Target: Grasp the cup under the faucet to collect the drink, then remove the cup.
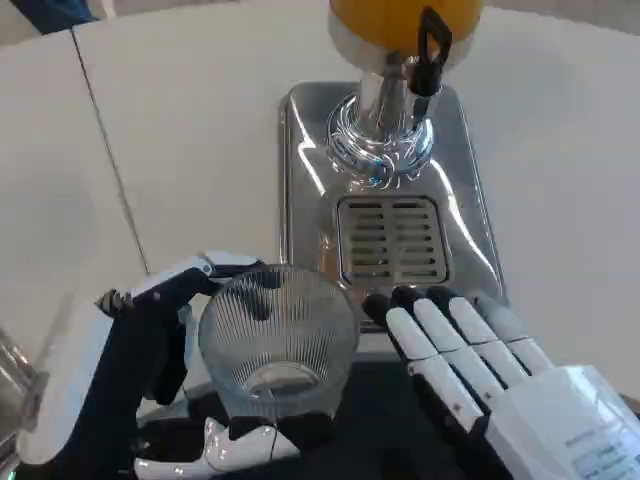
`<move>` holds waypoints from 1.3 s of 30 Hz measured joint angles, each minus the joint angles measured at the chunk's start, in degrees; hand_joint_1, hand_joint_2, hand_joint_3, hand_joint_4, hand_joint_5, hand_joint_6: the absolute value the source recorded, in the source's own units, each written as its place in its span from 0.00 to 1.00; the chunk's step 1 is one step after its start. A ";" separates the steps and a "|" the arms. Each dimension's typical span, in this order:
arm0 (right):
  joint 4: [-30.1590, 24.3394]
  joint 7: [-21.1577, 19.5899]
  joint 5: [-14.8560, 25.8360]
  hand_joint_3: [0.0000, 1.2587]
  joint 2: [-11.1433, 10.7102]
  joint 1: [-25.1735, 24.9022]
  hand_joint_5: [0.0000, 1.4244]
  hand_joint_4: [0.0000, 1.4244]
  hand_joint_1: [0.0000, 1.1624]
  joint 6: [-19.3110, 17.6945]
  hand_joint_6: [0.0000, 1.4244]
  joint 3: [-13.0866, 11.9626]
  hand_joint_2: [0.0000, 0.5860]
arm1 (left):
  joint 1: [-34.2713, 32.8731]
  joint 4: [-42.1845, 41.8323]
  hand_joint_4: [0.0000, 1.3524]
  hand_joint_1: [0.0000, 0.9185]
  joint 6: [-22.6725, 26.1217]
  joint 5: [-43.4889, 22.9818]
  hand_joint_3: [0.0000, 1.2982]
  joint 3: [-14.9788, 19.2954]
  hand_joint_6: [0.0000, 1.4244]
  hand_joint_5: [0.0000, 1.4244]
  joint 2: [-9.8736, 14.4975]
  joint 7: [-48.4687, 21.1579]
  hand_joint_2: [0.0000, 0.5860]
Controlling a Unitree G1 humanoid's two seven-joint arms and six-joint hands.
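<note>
table (180, 130) white, wide | dispenser (405, 30) far centre, faucet (432, 50) above drip tray (392, 240) | left robot hand (150, 370) grasping ribbed clear cup (278, 340), near of tray | right robot hand (480, 360) released, fingers flat beside cup | advice: carry cup upright, far and right, centring rim under faucet

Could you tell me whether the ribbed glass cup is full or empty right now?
Empty: the cup, held by the left hand, shows its clear bottom with no liquid.

My left hand (150, 390) at 7 o'clock: white shell w/ black inner frame. Right hand (490, 390) at 5: white fingers, black undersides, small grey print on back.
</note>
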 measured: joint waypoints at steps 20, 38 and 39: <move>-0.21 0.45 -0.61 0.00 -0.47 -0.55 0.00 0.00 0.10 2.53 0.00 1.30 1.00 | 0.15 0.03 0.77 0.83 0.03 0.57 0.87 0.66 1.00 1.00 -1.05 -0.49 0.00; -2.17 0.35 2.25 0.00 -0.38 1.90 0.00 0.00 0.10 3.35 0.00 -3.25 1.00 | -16.09 13.73 0.77 0.83 5.59 8.45 0.86 -0.91 1.00 1.00 -4.04 4.33 0.00; -2.19 0.35 2.28 0.00 -0.37 1.87 0.00 0.00 0.10 3.35 0.00 -3.26 1.00 | -17.20 14.95 0.77 0.83 5.70 8.98 0.86 -1.18 1.00 1.00 -4.11 4.73 0.00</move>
